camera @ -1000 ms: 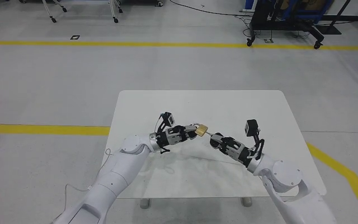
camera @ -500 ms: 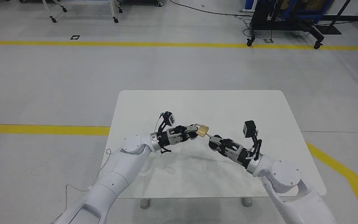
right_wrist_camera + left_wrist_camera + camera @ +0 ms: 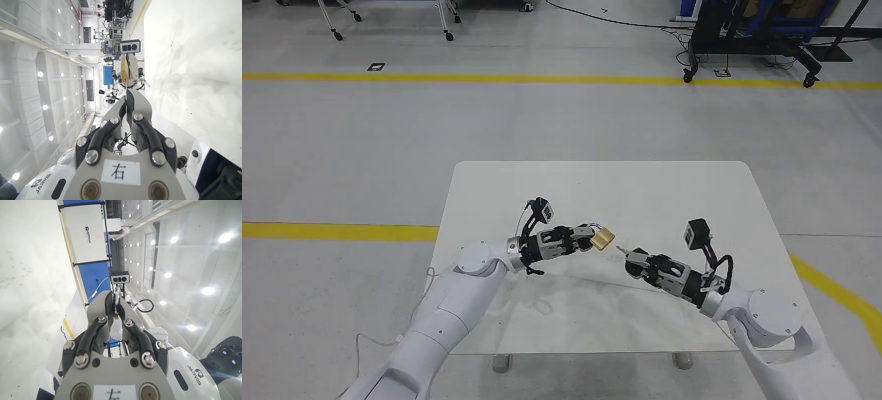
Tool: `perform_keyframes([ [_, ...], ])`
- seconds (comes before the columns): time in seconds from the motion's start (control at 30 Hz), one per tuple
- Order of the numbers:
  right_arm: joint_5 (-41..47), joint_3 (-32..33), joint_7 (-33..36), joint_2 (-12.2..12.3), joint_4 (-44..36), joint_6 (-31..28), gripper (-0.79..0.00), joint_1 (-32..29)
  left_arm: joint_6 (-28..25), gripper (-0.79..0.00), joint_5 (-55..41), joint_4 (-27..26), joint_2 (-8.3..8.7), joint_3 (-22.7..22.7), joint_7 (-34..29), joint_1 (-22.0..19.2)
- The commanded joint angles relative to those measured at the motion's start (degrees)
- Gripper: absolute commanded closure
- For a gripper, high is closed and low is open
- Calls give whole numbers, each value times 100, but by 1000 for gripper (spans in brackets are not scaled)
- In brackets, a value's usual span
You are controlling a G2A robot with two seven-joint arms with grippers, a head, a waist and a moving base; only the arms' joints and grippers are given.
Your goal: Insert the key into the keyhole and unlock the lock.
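What worries us most is alignment. The key is a thin blade gripped by its head alone, so a small offset or tilt at the tip would make it skid across the brass instead of entering the keyhole. Both parts hang in the air above the surface with nothing bracing them. We judge that a push from the key could swing the lock in its grip, or pivot the key between the pads. When it comes to turning, the whole lock may rotate with the key rather than the cylinder giving way. A slip on either side would drop a part onto the surface.

The left pincer is pressed together on the lock and holds it out toward the other arm, with the brass body sticking past its tips. The right pincer is pinching the key, blade pointing straight at the lock's end face. From the top, the right pincer sits near the lock but apart from it, lower and to the side. In the right wrist view the key tip lines up with the keyhole area. But it is short of the lock, not touching it.
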Motion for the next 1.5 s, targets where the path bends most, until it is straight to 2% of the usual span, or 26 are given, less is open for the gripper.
perform_keyframes([
  [0.0, -15, -65, -26, -7, 32, 23, 0, 60, 8, 0, 38, -2, -1, 0, 17, 9],
  [0.43, -18, -250, -200, -33, 133, 127, 0, 272, 44, 0, 163, -20, -21, 9, 38, 21],
  [1.47, -44, -235, -79, -16, 106, 228, 0, 265, 11, 0, 301, -14, -56, -31, -13, 21],
])
